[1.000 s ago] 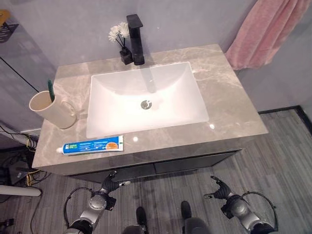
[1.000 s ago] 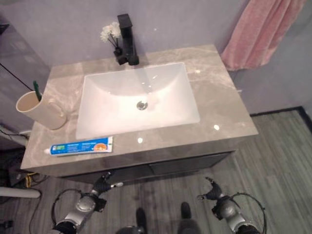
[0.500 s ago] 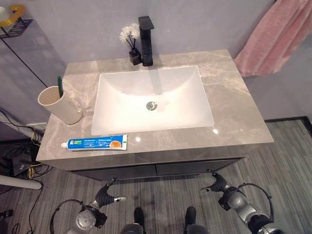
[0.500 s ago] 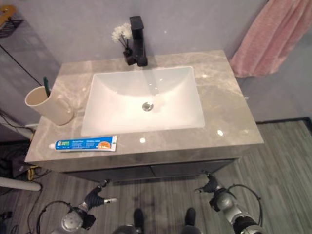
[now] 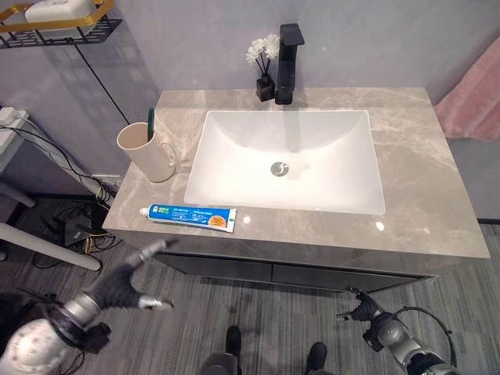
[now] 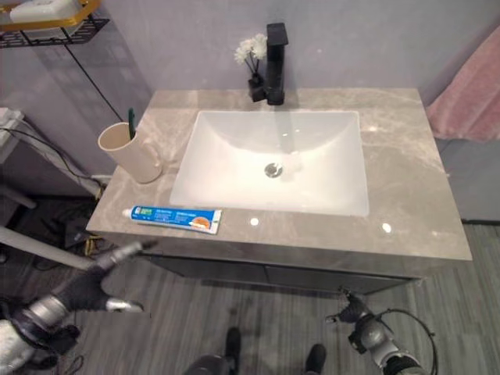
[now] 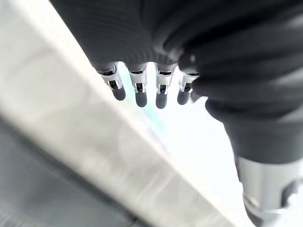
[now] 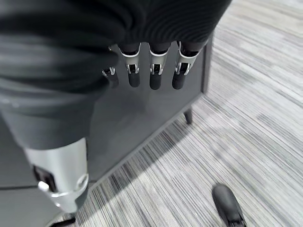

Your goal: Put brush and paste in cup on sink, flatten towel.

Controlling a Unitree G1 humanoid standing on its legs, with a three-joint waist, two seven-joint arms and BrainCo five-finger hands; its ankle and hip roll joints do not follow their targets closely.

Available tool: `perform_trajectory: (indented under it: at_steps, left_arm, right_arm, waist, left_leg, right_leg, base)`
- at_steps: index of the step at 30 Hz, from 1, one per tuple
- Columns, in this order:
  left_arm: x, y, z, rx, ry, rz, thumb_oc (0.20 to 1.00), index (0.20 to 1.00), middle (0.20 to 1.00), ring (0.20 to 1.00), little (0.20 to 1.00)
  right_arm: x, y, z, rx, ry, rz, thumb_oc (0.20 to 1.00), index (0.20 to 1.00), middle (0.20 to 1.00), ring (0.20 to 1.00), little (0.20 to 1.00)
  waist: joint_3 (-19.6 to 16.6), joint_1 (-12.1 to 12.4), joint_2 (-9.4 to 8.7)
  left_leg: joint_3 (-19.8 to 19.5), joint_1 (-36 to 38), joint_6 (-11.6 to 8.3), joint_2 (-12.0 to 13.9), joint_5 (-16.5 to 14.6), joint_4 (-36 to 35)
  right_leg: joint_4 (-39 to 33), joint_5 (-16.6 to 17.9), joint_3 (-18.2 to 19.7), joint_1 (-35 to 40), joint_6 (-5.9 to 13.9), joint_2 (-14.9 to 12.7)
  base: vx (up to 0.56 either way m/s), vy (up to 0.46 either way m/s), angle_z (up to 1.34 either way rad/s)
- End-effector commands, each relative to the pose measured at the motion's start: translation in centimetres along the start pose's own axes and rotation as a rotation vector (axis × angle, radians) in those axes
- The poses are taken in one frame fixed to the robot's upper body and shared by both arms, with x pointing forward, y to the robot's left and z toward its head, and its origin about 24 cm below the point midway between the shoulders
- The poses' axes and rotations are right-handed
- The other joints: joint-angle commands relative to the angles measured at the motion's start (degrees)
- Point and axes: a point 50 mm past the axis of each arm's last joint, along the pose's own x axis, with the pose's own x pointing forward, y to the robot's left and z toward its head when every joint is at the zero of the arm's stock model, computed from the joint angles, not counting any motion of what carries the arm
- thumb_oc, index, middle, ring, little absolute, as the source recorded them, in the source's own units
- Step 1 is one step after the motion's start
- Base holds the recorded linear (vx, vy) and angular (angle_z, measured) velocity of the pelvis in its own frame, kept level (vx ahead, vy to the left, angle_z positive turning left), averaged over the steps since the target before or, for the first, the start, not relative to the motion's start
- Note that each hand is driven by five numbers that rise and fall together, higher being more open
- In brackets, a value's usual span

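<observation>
1. Your left hand (image 5: 117,285) hangs low at the front left of the grey marble bench (image 5: 422,187), fingers stretched straight and holding nothing.
2. Your right hand (image 5: 362,308) sits below the bench's front right edge, fingers relaxed and empty, in front of the dark cabinet door (image 8: 142,113).
3. The blue and white toothpaste tube (image 5: 192,216) lies flat near the bench's front edge, in front of the left end of the white rectangular basin (image 5: 289,160).
4. The cream mug-shaped cup (image 5: 145,151) stands upright behind the tube at the bench's left side, with the green toothbrush (image 5: 150,125) standing inside it.
5. The pink towel (image 5: 475,98) hangs at the right, beside the bench.
6. The black tap (image 5: 287,51) stands behind the basin, with a small black vase of white flowers (image 5: 263,69) just beside it.
</observation>
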Motion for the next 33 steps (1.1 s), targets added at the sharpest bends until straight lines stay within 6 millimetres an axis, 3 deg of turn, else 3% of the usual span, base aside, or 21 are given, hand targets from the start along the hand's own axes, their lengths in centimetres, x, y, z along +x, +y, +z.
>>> perform_trajectory:
  at_steps: [1, 3, 5, 10, 25, 33]
  left_arm:
    - [0.2, 2.1, 2.4, 0.035, -0.129, 0.071, 1.0, 1.0, 1.0, 1.0, 1.0]
    - [0.2, 2.9, 2.9, 0.07, -0.151, 0.104, 1.0, 1.0, 1.0, 1.0, 1.0]
    - [0.4, 5.3, 3.9, 0.229, -0.184, 0.201, 1.0, 1.0, 1.0, 1.0, 1.0]
    - [0.6, 7.0, 3.4, 0.316, -0.135, 0.236, 1.0, 1.0, 1.0, 1.0, 1.0]
    - [1.1, 6.9, -0.9, 0.341, 0.036, 0.221, 1.0, 1.0, 1.0, 1.0, 1.0]
    - [1.9, 6.6, -0.4, 0.43, 0.01, 0.201, 1.0, 1.0, 1.0, 1.0, 1.0]
  right_arm:
    - [0.6, 0.0, 2.1, -0.023, -0.077, 0.021, 1.0, 1.0, 1.0, 1.0, 1.0]
    - [0.4, 0.1, 1.9, -0.016, -0.077, 0.024, 1.0, 1.0, 1.0, 1.0, 1.0]
    - [-0.1, 0.0, 2.2, 0.0, -0.127, 0.023, 1.0, 1.0, 1.0, 1.0, 1.0]
    - [-1.1, -0.9, 1.5, -0.036, -0.166, 0.025, 1.0, 1.0, 1.0, 1.0, 1.0]
    - [-2.1, -2.1, -0.4, -0.029, -0.124, -0.037, 1.0, 1.0, 1.0, 1.0, 1.0]
    - [-1.8, -2.9, 0.6, -0.061, -0.161, -0.058, 1.0, 1.0, 1.0, 1.0, 1.0]
  waist:
    - [-0.7, -0.1, -3.2]
    - [-0.9, 0.0, -3.27]
    - [-1.3, -0.2, -3.16]
    - [-0.8, -0.9, -3.55]
    - [1.5, -4.0, -4.3]
    - [1.8, -4.5, -4.92]
  left_leg:
    - [-1.1, -1.0, -2.36, 2.4, 1.9, 0.1]
    - [-1.0, -1.1, -2.45, 2.5, 1.8, 0.1]
    - [-0.5, -1.4, -2.78, 2.6, 1.6, 0.1]
    - [0.5, -2.7, -2.9, 2.7, 1.7, 0.1]
    - [0.6, -9.3, -2.53, 1.6, 2.4, 0.1]
    - [0.3, -10.5, -2.33, 1.1, 2.4, 0.1]
  right_leg:
    - [-0.1, 7.1, 2.3, 0.1, 6.98, -7.1]
    - [-0.1, 7.2, 2.2, 0.0, 6.98, -7.0]
    - [-0.1, 7.7, 2.6, -1.3, 6.98, -7.3]
    - [-0.1, 8.9, 4.4, -4.5, 6.98, -7.1]
    - [-0.1, 13.3, 5.0, -11.5, 6.98, -8.3]
    - [-0.1, 14.0, 4.7, -12.5, 6.98, -8.8]
  base:
    - [0.03, -0.008, 0.0]
    - [0.0, 0.0, 0.0]
    - [0.0, 0.0, 0.0]
    - [-0.03, 0.019, -0.09]
    - [-0.03, 0.047, -0.08]
    - [-0.01, 0.032, 0.01]
